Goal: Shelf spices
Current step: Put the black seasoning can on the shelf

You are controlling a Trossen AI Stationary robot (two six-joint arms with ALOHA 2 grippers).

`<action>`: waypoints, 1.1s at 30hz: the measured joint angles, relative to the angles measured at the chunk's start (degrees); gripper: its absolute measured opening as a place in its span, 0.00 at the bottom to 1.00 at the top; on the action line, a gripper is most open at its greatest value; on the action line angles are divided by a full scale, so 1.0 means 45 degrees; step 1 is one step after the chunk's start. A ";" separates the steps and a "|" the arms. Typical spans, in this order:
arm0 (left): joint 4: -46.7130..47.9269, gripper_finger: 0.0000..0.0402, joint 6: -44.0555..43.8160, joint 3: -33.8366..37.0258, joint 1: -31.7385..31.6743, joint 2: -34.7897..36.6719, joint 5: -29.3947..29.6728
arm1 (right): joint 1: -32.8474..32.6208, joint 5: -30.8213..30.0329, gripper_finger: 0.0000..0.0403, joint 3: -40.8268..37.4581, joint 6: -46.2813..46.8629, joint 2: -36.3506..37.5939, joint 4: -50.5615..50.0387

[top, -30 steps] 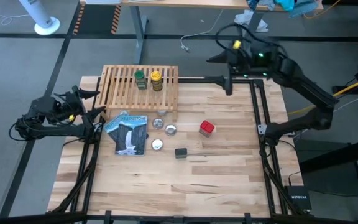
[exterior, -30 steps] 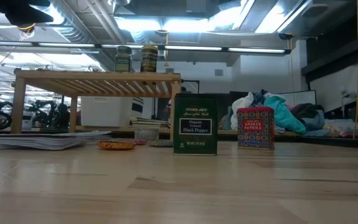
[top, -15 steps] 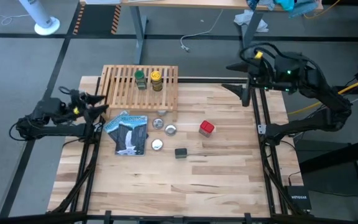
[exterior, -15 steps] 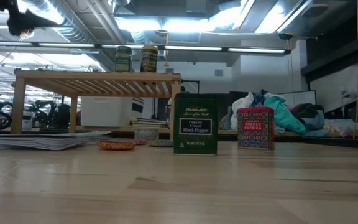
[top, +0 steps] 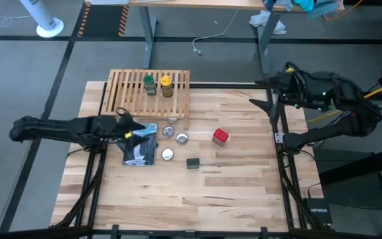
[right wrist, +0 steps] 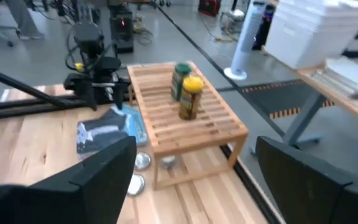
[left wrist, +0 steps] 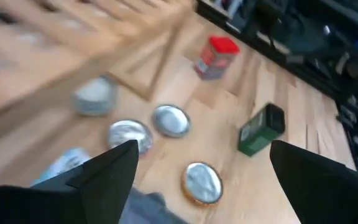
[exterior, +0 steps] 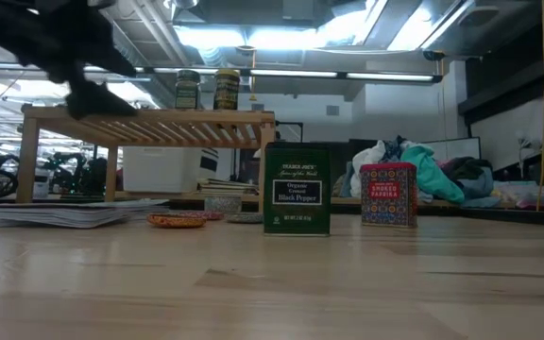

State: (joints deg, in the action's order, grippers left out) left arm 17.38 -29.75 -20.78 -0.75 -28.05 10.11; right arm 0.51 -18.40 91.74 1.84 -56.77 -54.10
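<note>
The left gripper (top: 132, 130), fingers spread and holding nothing, has swung in from the counter's left edge and now hangs over the flat blue-and-white packet (top: 140, 147), just in front of the low light-wood slatted shelf (top: 132, 99). The right gripper (top: 265, 93), also spread and empty, has drawn back to the far right edge. The green-capped jar (top: 150, 83) and yellow-capped jar (top: 167, 85) stand on the shelf; the red boxy tin (top: 220, 137) and black boxy tin (top: 192, 162) stand mid-counter, with bare wood toward the near edge

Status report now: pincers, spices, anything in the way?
Left pincer open over packet. Right pincer open, parked. Two jars shelved; black tin, red tin on table.
</note>
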 joint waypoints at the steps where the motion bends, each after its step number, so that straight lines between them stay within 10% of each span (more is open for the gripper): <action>1: -0.0539 0.89 0.0099 0.0000 0.0025 -0.0569 -0.0283 | -0.0143 -0.0222 0.83 -0.0181 0.0158 0.0124 -0.0107; 11: -0.5940 0.89 0.1797 -0.0165 0.1983 -0.5380 -0.1567 | -0.0815 -0.1917 0.83 -0.2432 0.1326 0.1623 -0.0327; 22: -0.6185 0.89 0.3092 -0.1514 0.4088 -0.9037 0.1440 | -0.0781 -0.1453 0.83 -0.4466 0.1880 0.3290 0.0219; 33: -1.0585 0.89 0.2898 -0.1714 0.4084 -1.2916 0.1573 | -0.0781 -0.0524 0.83 -0.6315 0.1920 0.4186 0.0882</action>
State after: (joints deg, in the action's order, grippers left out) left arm -30.26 -16.71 -28.49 17.63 -86.17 17.19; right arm -3.01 -20.75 63.32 10.48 -37.93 -50.13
